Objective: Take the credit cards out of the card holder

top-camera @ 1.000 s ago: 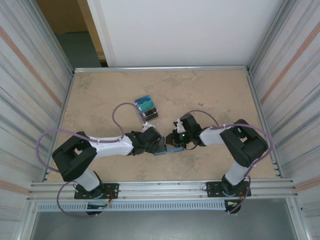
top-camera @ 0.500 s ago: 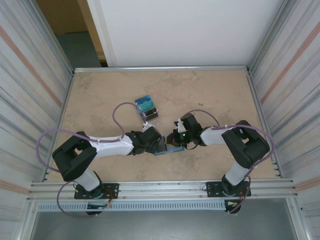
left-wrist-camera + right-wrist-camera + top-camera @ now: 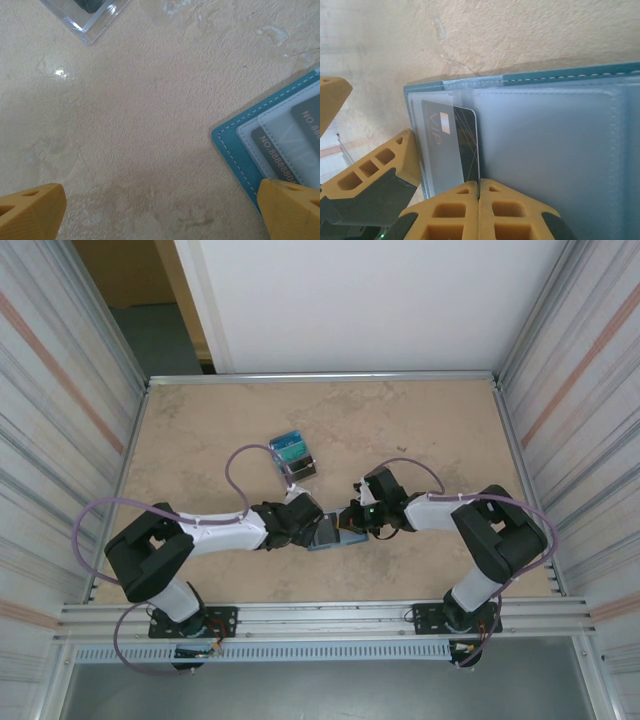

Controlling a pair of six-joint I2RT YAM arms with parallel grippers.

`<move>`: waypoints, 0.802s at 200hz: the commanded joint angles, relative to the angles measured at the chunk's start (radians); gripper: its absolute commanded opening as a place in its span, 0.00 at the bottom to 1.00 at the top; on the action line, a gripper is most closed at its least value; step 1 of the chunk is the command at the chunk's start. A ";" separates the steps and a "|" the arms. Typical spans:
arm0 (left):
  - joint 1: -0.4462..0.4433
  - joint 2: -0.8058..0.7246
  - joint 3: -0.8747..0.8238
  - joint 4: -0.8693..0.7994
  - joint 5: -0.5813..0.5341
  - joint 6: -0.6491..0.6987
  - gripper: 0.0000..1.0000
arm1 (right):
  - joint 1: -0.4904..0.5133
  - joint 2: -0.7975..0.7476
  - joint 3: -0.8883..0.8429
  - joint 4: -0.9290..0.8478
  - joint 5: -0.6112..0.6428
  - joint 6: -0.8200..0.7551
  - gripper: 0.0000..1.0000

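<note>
Both arms fold in low over the near half of the desk (image 3: pixel 200 420). Their elbows are pushed out to the sides, and the forearms run toward each other until the wrists nearly meet above the card holder (image 3: pixel 335 539). The card holder lies opened flat on the desk between the two wrists, near the front edge.

The left jaws are spread wide and point down at the desk. In the left wrist view one yellow finger (image 3: pixel 32 212) is over bare desk. The other finger (image 3: pixel 292 212) is over the teal, stitched corner of the card holder (image 3: pixel 231 145); whether it presses on it I cannot tell. Dark numbered cards (image 3: pixel 272 150) sit in the frosted pockets there.

The right jaws are pressed together. In the right wrist view the two yellow fingertips (image 3: pixel 455 210) meet in a seam, and the lower edge of a dark credit card (image 3: pixel 465 145) marked VIP runs straight into that seam, pinched there. Part of the credit card lies under frosted pocket film at the end of the card holder (image 3: pixel 545 80), with a bare dark strip showing beside the film. One left-arm finger (image 3: pixel 390 162) stands at that same end.

A clear plastic case (image 3: pixel 292 452) with blue-green contents sits farther back on the desk, apart from the card holder.
</note>
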State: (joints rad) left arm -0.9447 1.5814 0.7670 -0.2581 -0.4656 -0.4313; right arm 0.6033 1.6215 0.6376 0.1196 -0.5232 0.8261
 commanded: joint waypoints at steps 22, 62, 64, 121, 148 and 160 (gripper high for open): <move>-0.009 -0.003 0.018 -0.031 -0.032 0.017 0.99 | -0.006 -0.046 0.026 -0.118 0.075 -0.053 0.05; -0.009 -0.046 0.033 -0.011 -0.051 0.055 0.99 | 0.004 -0.052 0.042 -0.141 0.102 -0.063 0.05; -0.009 -0.047 0.034 -0.008 -0.052 0.057 0.99 | 0.004 -0.052 0.042 -0.141 0.102 -0.062 0.05; 0.027 -0.011 0.076 0.101 -0.045 0.127 0.99 | 0.027 -0.049 0.048 -0.148 0.173 -0.028 0.04; 0.033 -0.012 0.104 0.126 -0.029 0.178 0.99 | 0.033 -0.047 0.043 -0.129 0.196 -0.005 0.03; 0.033 -0.006 0.116 0.123 -0.025 0.194 0.99 | 0.039 -0.042 0.043 -0.119 0.202 0.006 0.02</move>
State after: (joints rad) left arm -0.9150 1.5654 0.8406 -0.1669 -0.4904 -0.2981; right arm 0.6304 1.5887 0.6716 0.0113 -0.3820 0.8040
